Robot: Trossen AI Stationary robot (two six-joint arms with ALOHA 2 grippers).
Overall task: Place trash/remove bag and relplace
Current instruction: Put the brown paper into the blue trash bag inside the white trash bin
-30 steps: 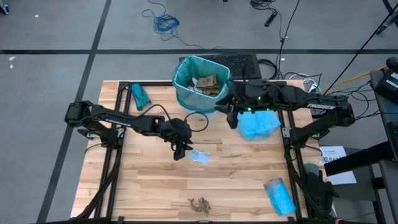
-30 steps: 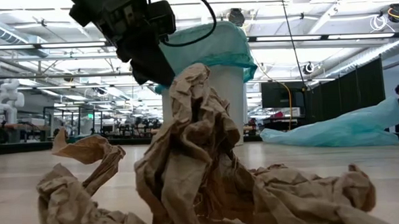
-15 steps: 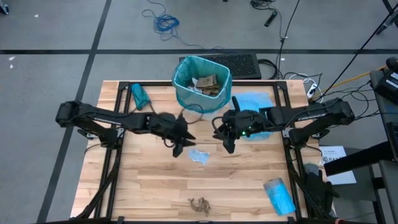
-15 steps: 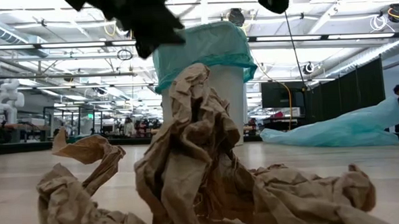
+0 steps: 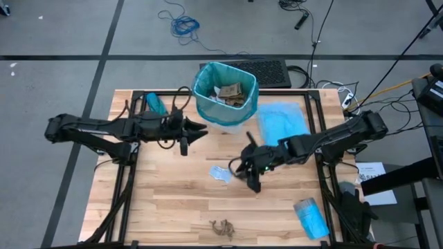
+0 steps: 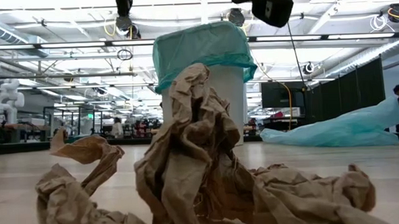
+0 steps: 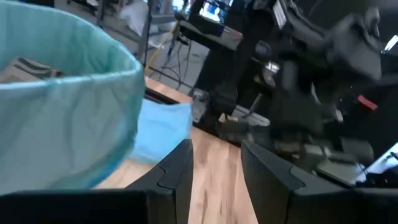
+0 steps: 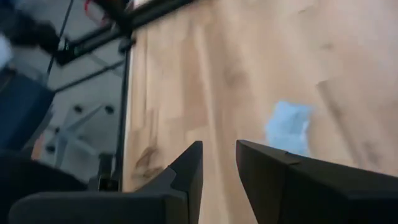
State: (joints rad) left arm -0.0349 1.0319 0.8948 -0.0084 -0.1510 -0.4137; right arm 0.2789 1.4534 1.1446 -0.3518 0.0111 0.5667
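Trash scrap [image 5: 221, 173], pale blue, is lying just at nine o'clock of the right gripper [image 5: 250, 181], whose empty fingers [image 8: 186, 171] are hovering slightly spread.

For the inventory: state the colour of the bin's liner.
Teal green; the bin liner shows best in the low view.

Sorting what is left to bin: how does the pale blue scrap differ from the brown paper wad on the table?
The pale blue scrap is small, flat and lies mid-table beside the right gripper. The brown paper wad is crumpled, bulkier and sits near the table's front edge, away from both arms. Both lie outside the bin.
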